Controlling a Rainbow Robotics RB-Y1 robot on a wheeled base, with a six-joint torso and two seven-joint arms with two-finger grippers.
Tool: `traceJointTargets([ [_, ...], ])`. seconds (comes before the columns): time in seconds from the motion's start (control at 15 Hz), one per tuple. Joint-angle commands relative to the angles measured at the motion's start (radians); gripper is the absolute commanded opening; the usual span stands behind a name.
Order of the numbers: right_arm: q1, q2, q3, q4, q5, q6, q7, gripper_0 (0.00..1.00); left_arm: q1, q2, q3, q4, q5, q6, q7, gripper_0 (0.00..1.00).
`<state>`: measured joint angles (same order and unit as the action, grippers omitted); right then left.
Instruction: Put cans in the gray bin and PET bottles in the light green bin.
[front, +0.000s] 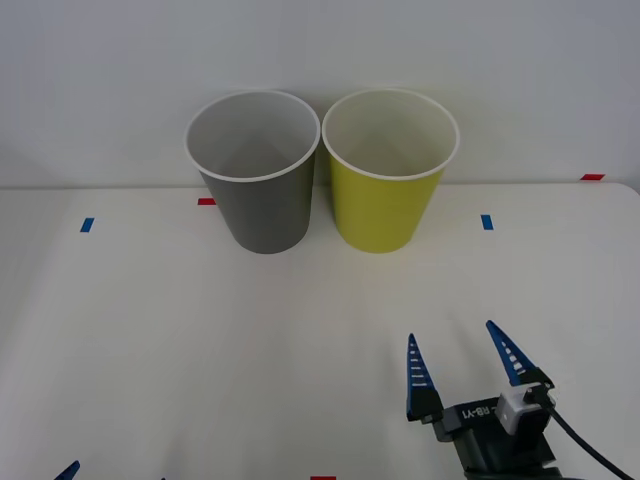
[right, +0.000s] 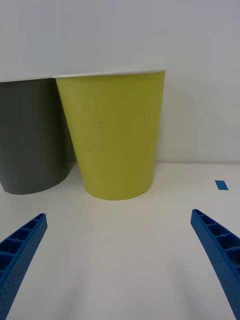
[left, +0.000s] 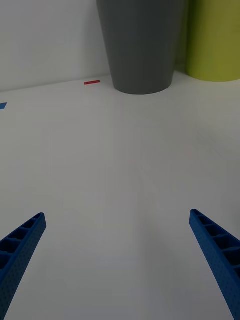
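The gray bin (front: 258, 200) and the light green bin (front: 385, 205) stand upright side by side at the back of the white table, rims almost touching. Both insides look whitish, with nothing seen in them. Cans and PET bottles are out of view. My right gripper (front: 452, 335) hovers low near the front right, open with nothing in it, and points at the light green bin (right: 115, 135), with the gray bin (right: 30, 140) beside it. My left gripper (left: 117, 214) is open and holds nothing, well short of the gray bin (left: 140, 45). One of its fingertips (front: 68, 469) shows at the front left edge.
Small blue tape marks (front: 87, 224) (front: 487, 221) and red ones (front: 206, 201) (front: 592, 177) lie on the table near the bins. A white wall rises right behind the bins. Bare tabletop (front: 250, 340) stretches between the grippers and the bins.
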<state>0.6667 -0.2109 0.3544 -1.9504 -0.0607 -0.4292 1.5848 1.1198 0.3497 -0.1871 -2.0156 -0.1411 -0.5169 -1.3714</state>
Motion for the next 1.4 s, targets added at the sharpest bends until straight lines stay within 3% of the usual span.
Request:
traceJointTargets([
  [0.07, 0.071, 0.002, -0.018, 0.001, -0.019, -0.057, 0.017, 1.00, 0.000, 0.000, 0.000, 0.000, 0.000, 0.000, 0.000, 1.00],
  [0.4, 0.194, -0.025, -0.043, 0.001, -0.048, -0.141, 0.053, 1.00, 0.000, 0.000, 0.000, 0.000, 0.000, 0.000, 0.000, 1.00],
  [0.8, 0.346, -0.056, -0.037, -0.001, -0.059, -0.154, 0.066, 1.00, 0.000, 0.000, 0.000, 0.000, 0.000, 0.000, 0.000, 1.00],
  [1.4, 0.360, -0.058, -0.066, 0.001, -0.071, -0.148, 0.063, 1.00, 0.000, 0.000, 0.000, 0.000, 0.000, 0.000, 0.000, 1.00],
])
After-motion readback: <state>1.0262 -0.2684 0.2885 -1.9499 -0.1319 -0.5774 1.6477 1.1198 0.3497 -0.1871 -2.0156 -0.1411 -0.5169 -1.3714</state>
